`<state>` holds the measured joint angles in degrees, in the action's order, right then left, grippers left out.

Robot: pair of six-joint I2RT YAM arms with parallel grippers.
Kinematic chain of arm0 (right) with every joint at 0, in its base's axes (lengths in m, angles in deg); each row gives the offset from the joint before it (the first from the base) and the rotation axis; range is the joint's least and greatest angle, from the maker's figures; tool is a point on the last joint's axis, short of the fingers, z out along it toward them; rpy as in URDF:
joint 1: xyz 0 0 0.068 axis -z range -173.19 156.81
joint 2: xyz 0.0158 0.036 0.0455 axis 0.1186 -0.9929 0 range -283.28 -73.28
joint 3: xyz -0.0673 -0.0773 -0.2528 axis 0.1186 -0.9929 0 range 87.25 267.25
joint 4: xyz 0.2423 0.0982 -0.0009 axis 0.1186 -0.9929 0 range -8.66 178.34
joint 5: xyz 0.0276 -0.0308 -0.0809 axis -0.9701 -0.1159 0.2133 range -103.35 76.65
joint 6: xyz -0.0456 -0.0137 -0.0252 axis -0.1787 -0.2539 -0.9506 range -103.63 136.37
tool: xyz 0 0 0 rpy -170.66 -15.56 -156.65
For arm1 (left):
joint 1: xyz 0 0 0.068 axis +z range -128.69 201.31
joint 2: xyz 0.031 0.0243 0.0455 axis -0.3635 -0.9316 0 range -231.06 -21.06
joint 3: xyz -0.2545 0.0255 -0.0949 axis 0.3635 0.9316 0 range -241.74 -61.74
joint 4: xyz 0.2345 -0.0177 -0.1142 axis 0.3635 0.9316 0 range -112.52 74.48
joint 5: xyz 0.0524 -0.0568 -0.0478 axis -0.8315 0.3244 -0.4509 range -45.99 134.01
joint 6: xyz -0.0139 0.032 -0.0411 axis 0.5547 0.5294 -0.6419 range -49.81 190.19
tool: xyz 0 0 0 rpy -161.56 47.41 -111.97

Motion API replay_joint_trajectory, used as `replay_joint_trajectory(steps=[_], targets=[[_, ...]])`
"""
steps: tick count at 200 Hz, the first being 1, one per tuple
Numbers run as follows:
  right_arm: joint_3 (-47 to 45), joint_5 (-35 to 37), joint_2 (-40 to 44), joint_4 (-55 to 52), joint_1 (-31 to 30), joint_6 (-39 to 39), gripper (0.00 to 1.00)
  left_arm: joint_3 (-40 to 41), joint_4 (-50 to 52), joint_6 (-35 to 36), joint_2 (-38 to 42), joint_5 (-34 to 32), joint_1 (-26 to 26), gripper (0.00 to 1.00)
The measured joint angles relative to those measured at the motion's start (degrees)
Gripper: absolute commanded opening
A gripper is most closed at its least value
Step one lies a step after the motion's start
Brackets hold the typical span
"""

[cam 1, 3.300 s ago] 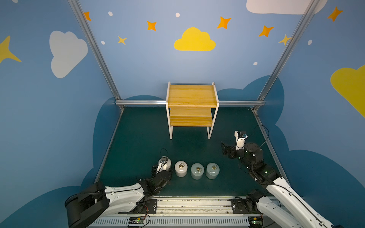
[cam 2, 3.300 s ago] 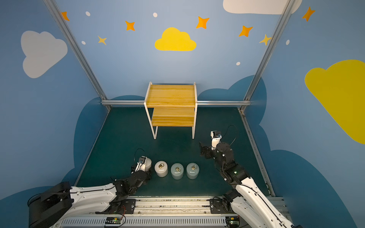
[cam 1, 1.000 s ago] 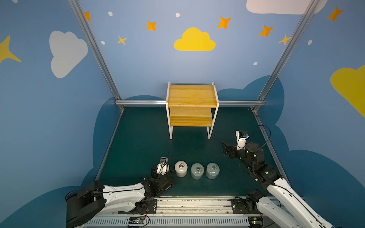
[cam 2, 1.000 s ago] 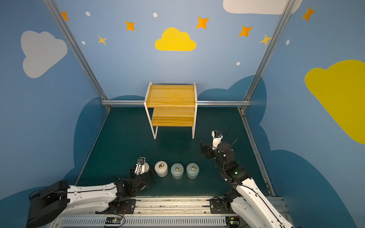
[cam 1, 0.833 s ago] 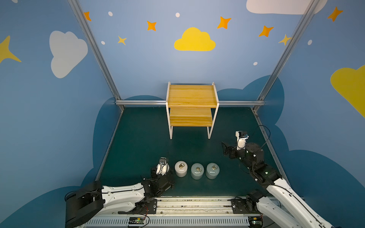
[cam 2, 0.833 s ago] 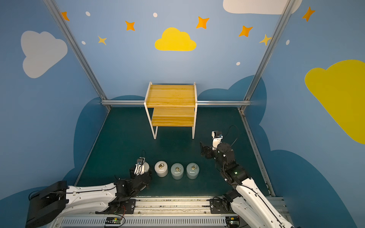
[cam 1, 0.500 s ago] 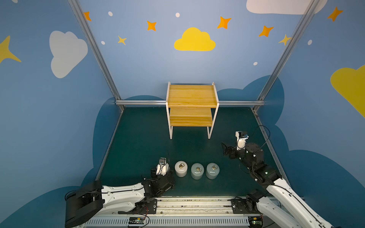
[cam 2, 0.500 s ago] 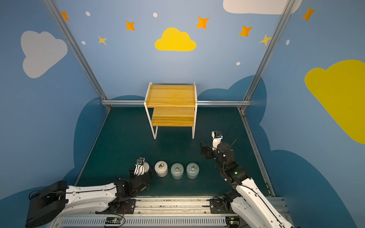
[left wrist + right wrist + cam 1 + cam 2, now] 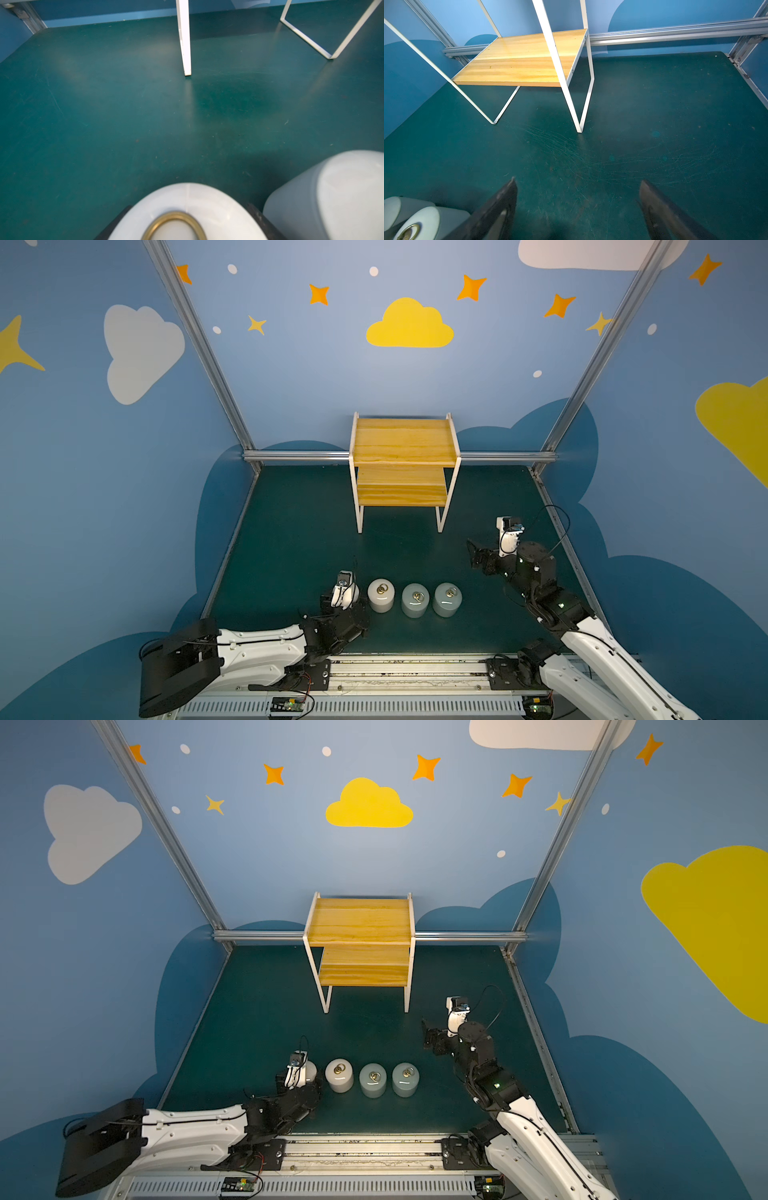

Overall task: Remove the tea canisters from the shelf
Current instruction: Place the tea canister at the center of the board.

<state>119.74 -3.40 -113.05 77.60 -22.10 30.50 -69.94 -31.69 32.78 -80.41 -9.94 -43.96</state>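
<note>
Standing upright in a row, tea canisters (image 9: 415,600), ring handles (image 9: 419,595) up

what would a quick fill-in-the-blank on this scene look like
The canisters on the table number ___. The shelf holds ___ of them. The right gripper is ___. Between the fingers of the left gripper sits a canister coloured ___.
Missing words: four; none; open; white.
</note>
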Motion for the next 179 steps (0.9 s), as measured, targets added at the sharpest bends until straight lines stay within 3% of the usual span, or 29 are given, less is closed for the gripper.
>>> replay_joint_trajectory(steps=[84,179], targets=[[0.0,-0.1,0.2,-0.1,0.0,0.2,0.94,0.5,-2.9,1.4,0.8,0.4,0.0,0.86],[0.0,-0.2,-0.3,-0.2,0.1,0.2,0.94,0.5,5.4,3.7,17.6,0.5,0.0,0.88]])
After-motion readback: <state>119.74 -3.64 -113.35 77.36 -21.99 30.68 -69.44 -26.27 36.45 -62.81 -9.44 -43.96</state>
